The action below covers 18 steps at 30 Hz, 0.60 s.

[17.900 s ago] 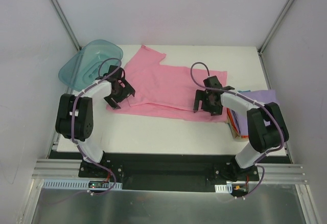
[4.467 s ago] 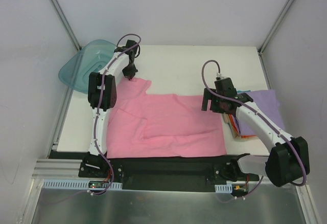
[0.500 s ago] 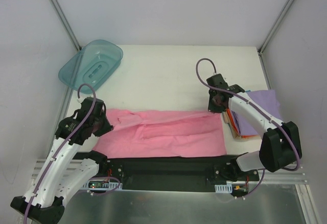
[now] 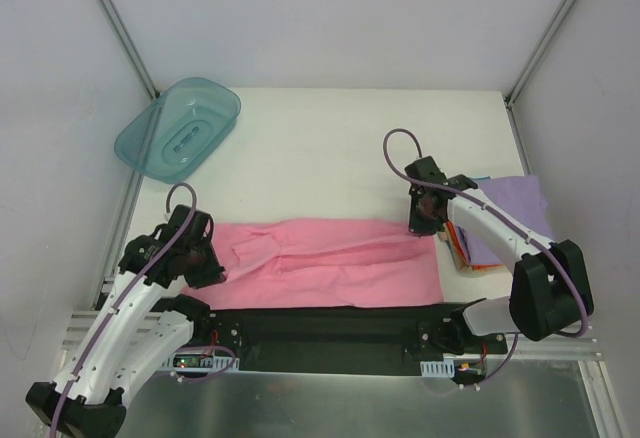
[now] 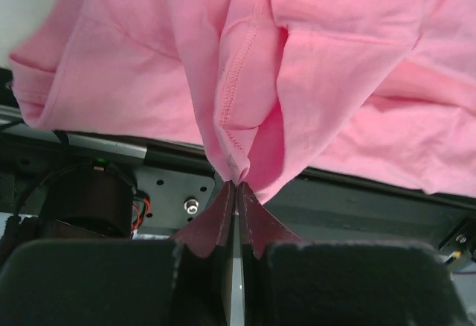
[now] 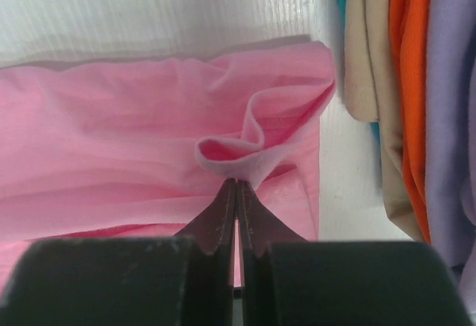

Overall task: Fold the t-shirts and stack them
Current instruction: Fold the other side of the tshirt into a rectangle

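The pink t-shirt lies folded lengthwise along the table's near edge. My left gripper is shut on a pinched hem of the pink t-shirt at its left end, over the black rail. My right gripper is shut on a curled edge of the pink t-shirt at its far right corner. Beside it, a stack of folded t-shirts sits at the table's right edge, lavender on top, with orange and teal layers showing at the side.
A translucent teal plastic tub rests tilted at the table's far left corner. The white table stretches behind the shirt. Enclosure walls and metal posts stand close on both sides.
My left gripper has drawn the shirt's left end nearer. The right gripper has shifted a little nearer. The shirt's folded band looks narrower and flatter.
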{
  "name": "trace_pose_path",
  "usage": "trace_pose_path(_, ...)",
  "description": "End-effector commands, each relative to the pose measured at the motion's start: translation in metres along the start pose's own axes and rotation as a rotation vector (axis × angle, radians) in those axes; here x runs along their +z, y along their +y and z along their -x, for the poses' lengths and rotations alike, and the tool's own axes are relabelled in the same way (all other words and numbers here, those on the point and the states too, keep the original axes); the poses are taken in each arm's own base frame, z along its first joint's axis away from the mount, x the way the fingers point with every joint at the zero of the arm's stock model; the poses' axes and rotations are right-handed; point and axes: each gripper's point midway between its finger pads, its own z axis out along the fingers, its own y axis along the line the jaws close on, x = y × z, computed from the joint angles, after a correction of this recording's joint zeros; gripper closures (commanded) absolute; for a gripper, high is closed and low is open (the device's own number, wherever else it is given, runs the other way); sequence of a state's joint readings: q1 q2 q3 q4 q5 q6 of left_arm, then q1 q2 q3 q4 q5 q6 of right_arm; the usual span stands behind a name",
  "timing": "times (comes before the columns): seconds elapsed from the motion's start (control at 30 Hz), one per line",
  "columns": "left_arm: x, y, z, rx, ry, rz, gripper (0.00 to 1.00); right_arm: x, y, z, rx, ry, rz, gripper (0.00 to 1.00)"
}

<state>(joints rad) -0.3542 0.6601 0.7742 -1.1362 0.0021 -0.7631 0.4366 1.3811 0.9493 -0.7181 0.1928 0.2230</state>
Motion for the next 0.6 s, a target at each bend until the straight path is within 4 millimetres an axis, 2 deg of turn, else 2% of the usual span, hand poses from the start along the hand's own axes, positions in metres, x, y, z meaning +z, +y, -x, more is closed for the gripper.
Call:
trace_pose_path(0.0,0.005,0.002,-0.028,0.002,0.12,-0.023,1.0,0.001,-0.003,-0.011,0.001,0.025,-0.004,0.99)
trace_pose_path(0.17,0.011,0.0,-0.043,0.009,0.191,-0.063,0.98,0.005,-0.006,-0.018,0.003,0.044,-0.022,0.96)
trace_pose_path(0.23,0.017,0.005,-0.048,0.01,0.206,-0.05,0.97,0.007,-0.01,-0.023,0.002,0.059,-0.038,0.91)
trace_pose_path(0.3,0.015,-0.001,-0.051,0.027,0.226,-0.083,0.85,0.007,-0.011,-0.025,0.001,0.068,-0.043,0.87)
trace_pose_path(0.37,0.014,-0.003,-0.053,0.033,0.238,-0.098,0.65,0.008,-0.013,-0.03,0.009,0.083,-0.052,0.85)
trace_pose_path(0.4,0.015,-0.002,-0.054,0.035,0.242,-0.097,0.48,0.007,-0.015,-0.033,0.012,0.093,-0.058,0.76)
trace_pose_path(0.47,0.014,-0.001,-0.055,0.036,0.246,-0.095,0.35,0.005,-0.015,-0.036,0.018,0.098,-0.057,0.61)
trace_pose_path(0.5,0.012,-0.003,-0.053,0.036,0.24,-0.101,0.27,0.004,-0.015,-0.037,0.017,0.102,-0.054,0.51)
trace_pose_path(0.57,0.01,-0.005,-0.048,0.036,0.222,-0.102,0.21,-0.002,-0.012,-0.035,0.013,0.085,-0.028,0.41)
